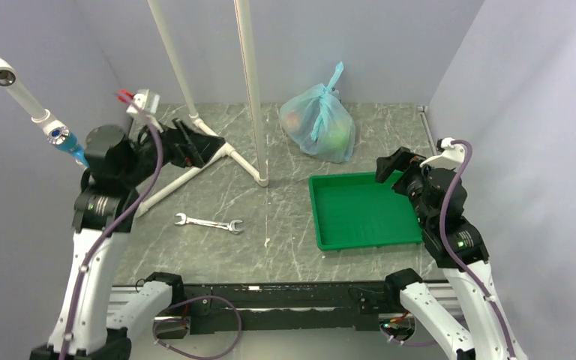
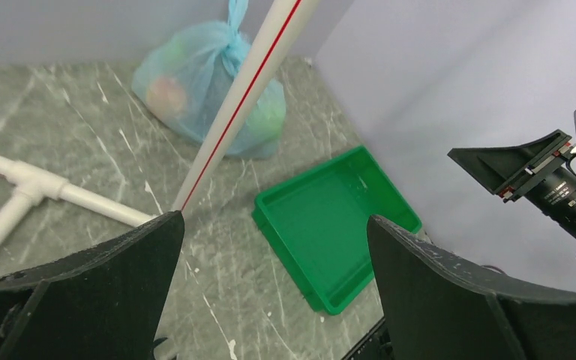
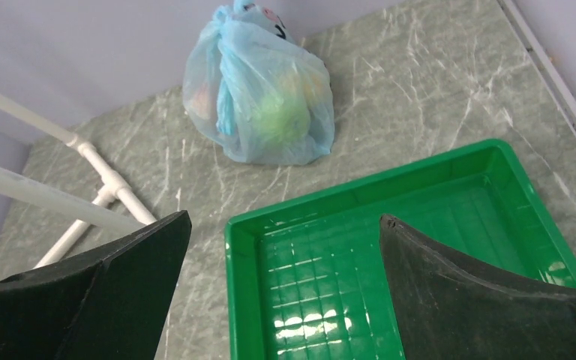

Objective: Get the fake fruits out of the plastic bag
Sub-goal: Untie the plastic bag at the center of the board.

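Marble tabletop (image 1: 285, 251): tied plastic bag (image 1: 319, 127) holds fake fruits (image 3: 277, 120).
Wrench (image 1: 208, 223) shows only overhead; left gripper (image 2: 274, 225), right gripper (image 3: 285, 221) gape empty.

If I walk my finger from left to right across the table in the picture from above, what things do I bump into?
Wrench → plastic bag → green tray. The white pipe stand is left out, since it stretches over the wrench's spot.
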